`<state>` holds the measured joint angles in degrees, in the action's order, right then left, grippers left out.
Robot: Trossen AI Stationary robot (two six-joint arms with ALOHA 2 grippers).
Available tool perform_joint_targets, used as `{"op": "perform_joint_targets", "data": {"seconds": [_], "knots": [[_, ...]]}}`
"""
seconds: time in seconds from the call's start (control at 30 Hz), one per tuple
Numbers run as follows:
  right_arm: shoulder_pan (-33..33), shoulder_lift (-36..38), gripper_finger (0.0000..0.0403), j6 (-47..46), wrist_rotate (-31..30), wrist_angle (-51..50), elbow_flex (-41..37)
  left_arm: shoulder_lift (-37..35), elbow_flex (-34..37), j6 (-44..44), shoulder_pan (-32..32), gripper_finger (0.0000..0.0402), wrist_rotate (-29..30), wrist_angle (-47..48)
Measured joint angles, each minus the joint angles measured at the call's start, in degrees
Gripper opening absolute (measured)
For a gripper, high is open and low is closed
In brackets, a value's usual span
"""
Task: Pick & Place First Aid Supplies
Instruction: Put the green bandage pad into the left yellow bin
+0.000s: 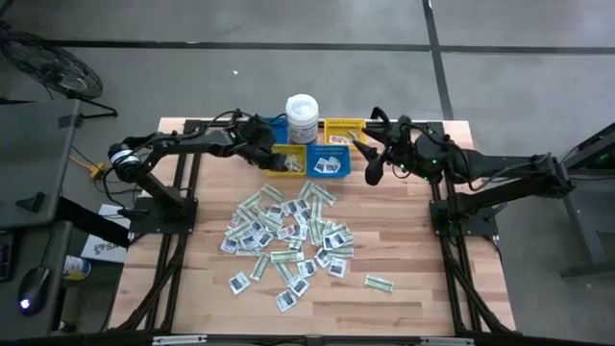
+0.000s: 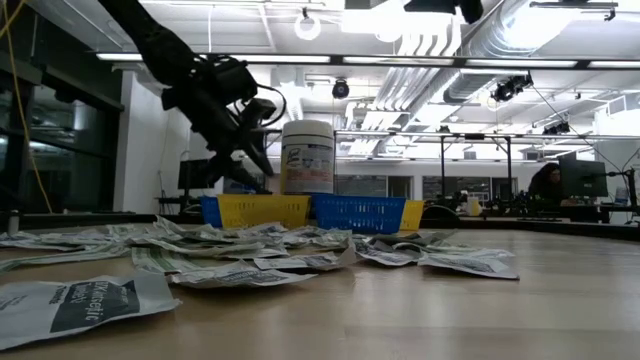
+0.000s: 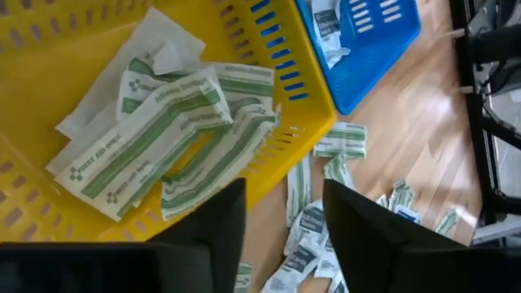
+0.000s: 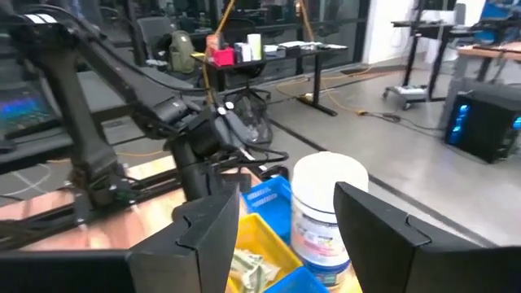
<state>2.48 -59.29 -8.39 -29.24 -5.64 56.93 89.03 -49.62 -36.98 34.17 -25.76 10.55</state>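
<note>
The white lidded tub (image 1: pixel 302 118) stood at the far edge of the wooden table (image 1: pixel 423 279), and everything else is placed from it. Just in front of the tub sat a yellow bin (image 1: pixel 287 160) with a blue bin (image 1: pixel 331 162) beside it; a second blue bin (image 1: pixel 277 129) and a second yellow bin (image 1: pixel 342 129) flanked the tub on either side. The tub's label carried dark print too small to read.

The left gripper (image 1: pixel 269 154) hung over the yellow bin in front of the tub, its fingers (image 3: pixel 213 236) spread apart with nothing between them. Below it in that bin lay several long green-and-white strips (image 3: pixel 163 134), one printed "FIRST AID ONLY" and another with "Adhesive Bandage". The blue bin next to it held a few white packets (image 1: pixel 330 165).

The right gripper (image 1: pixel 373 154) waited to the far side of the blue bin from the left gripper, level with the tub's front, fingers wide and empty.

Most of the first aid supplies (image 1: pixel 286 238) lay in a loose heap on the table well in front of the tub, white squares mixed with strips. One strip (image 1: pixel 379 283) lay apart from the heap, farther from the tub. Nothing stood between the heap and the bins. In the low view a person (image 2: pixel 546 185) sat at a desk far behind the table.
</note>
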Motion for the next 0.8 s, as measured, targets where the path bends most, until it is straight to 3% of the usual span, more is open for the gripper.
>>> {"op": "perform_joint_targets", "data": {"seconds": [0.13,0.43,0.8], "knots": [[0.0,0.0,0.0195,-2.91,2.33,-1.94,0.0,-0.86,-2.66,2.65,0.0,0.0188,-0.47,2.24],[0.0,0.0,0.0195,-16.38,9.37,-13.08,0.0,-7.84,-9.31,12.34,-0.94,0.019,1.77,16.39],[-3.58,0.0,0.0195,-52.92,24.98,-36.18,-1.1,-21.79,-9.34,14.52,-12.08,0.019,12.13,22.67]]}}
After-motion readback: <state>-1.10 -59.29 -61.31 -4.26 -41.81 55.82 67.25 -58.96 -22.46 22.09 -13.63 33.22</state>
